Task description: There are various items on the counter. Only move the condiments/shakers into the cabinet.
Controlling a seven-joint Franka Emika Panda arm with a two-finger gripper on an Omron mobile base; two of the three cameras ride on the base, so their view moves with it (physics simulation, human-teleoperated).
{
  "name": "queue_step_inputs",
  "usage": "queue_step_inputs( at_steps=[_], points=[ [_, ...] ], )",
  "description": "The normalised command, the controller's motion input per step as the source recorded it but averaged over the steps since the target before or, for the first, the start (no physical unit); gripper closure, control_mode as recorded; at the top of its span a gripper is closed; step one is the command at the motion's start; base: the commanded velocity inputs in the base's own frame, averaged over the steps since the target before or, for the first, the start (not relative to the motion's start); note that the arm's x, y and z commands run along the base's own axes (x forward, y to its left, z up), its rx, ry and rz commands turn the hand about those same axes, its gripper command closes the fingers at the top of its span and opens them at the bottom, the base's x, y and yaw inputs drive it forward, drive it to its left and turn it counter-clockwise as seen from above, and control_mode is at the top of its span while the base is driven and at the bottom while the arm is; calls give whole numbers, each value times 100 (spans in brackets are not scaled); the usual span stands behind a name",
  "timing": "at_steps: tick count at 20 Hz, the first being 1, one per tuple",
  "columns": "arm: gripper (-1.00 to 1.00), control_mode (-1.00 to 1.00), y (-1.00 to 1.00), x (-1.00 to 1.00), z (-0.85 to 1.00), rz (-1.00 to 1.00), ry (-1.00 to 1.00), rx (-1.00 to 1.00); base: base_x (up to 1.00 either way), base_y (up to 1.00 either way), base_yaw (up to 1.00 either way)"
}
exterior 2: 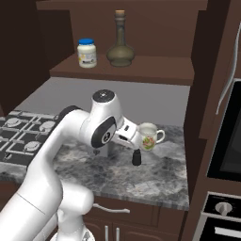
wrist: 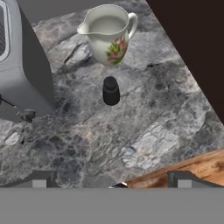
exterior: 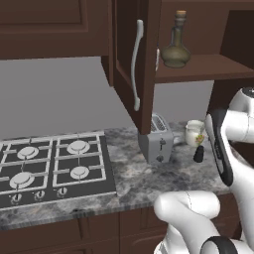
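Your end effector (wrist: 112, 181) hangs released and empty above the counter (wrist: 144, 131), its fingertips (wrist: 41, 179) spread wide. Two of the three condiments appear done: the bottle (exterior 2: 120, 44) and the jar (exterior 2: 87, 52) stand on the cabinet (exterior 2: 141, 70) shelf, high above the end effector. What is left, by this judgement, is the shaker (wrist: 110, 90), standing upright straight ahead of the end effector, just short of the mug (wrist: 109, 33) and beside the toaster (wrist: 19, 65), both of which stay put.
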Motion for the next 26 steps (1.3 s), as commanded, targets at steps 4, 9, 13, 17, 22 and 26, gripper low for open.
queue_step_inputs(
  at_steps=[4, 9, 13, 17, 22, 26],
  points=[
    [-100, -100, 12, 27, -34, 0, 4, -5, 0, 0, 0],
    [-100, -100, 0, 30, -26, 2, 0, -1, 0, 0, 0],
    [-100, -100, -24, 35, -21, 5, 0, 0, 0, 0, 0],
    [-100, -100, -54, 22, -9, 12, 0, 0, 0, 0, 0],
    [-100, -100, -19, 21, -24, 12, 0, 0, 0, 0, 0],
    [-100, -100, 0, 19, -34, 9, 0, 0, 0, 0, 0]
  ],
)
